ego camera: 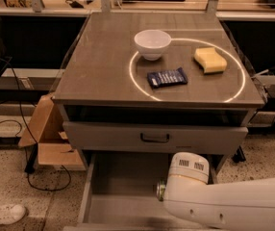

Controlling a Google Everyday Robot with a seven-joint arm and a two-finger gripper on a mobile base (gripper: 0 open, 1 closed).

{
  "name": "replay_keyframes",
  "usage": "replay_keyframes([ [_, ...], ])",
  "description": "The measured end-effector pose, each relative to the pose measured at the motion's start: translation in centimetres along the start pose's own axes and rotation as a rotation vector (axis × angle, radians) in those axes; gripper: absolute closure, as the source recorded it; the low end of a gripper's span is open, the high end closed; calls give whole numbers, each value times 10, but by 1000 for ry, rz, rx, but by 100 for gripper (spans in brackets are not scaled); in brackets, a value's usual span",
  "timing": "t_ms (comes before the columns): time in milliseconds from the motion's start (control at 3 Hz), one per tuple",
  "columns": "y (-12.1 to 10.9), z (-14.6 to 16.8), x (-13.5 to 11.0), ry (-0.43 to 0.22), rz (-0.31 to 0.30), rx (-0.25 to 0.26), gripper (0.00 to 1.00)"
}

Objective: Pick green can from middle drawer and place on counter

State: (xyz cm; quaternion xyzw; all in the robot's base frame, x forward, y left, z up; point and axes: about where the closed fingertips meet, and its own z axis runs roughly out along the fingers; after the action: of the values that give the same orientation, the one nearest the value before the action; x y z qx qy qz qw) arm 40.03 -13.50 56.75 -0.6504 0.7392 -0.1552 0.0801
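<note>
Grey-brown bench [104, 66] fills the upper half of my camera view, with a thin white ring [131, 73] marked across its right part. On the bench I read three items: a white bowl [152, 43] standing upright on the ring's far-left arc, a yellow sponge [209, 60] inside the ring near its right side, and a dark blue packet [167, 77] lying flat inside the ring, nearer the front edge. Below the top, a grey drawer front [108, 136] with a dark bar handle [155, 138] is shut. Beneath it, the middle drawer [123, 186] is pulled out toward me, its flat floor exposed on the left. The white arm [224, 206] enters from the lower right and crosses over the drawer's right portion. The green can [160, 190] is inside the drawer; only a small part of it shows, at the arm's left edge and touching its outline. The tool is down in the drawer, masked by the arm, so I cannot tell whether it is open, closed or gripping the can. A cardboard box [51, 138] stands on the floor left of the cabinet.
</note>
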Motion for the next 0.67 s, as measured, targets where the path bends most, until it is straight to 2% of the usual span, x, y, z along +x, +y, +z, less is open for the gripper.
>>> replay_keyframes([
  [667,-47,-38,-15,-46,-43,128,100],
])
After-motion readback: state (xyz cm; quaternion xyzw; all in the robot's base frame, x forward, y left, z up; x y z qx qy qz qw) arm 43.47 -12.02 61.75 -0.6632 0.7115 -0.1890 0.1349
